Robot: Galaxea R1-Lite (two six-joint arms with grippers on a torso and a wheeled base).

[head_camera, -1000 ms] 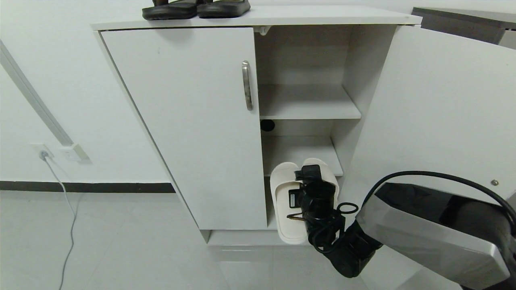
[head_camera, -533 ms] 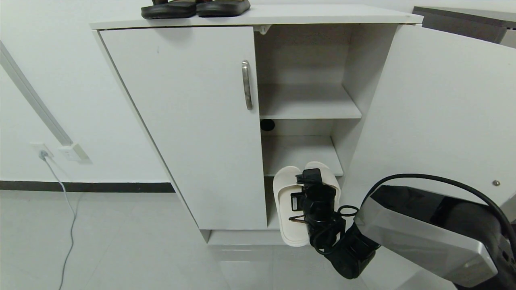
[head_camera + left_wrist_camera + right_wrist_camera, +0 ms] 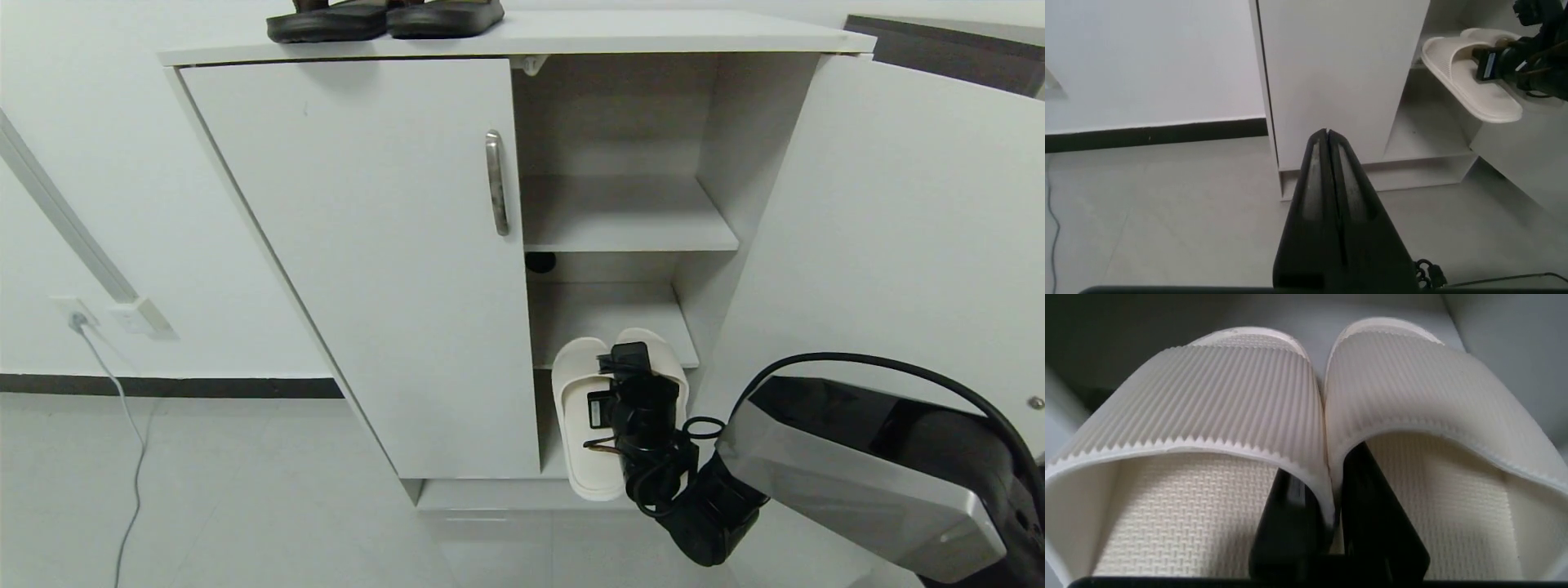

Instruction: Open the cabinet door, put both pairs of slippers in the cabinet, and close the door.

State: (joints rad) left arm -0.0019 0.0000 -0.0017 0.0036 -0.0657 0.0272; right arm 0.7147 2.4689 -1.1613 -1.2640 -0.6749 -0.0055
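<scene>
The right tool (image 3: 627,363) is pinching the white slippers (image 3: 571,408) before the open cabinet (image 3: 367,245). The left tool (image 3: 1327,175) is hanging pressed together.

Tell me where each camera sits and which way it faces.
Head view: on the head, facing forward and down at the cabinet; the right end effector holds the white slippers at its open side.
Left wrist view: left wrist, looking along the shut left end effector at the floor and cabinet base.
Right wrist view: right wrist, facing the white slippers close up; its fingers show.
Shared: all show the white slippers.
</scene>
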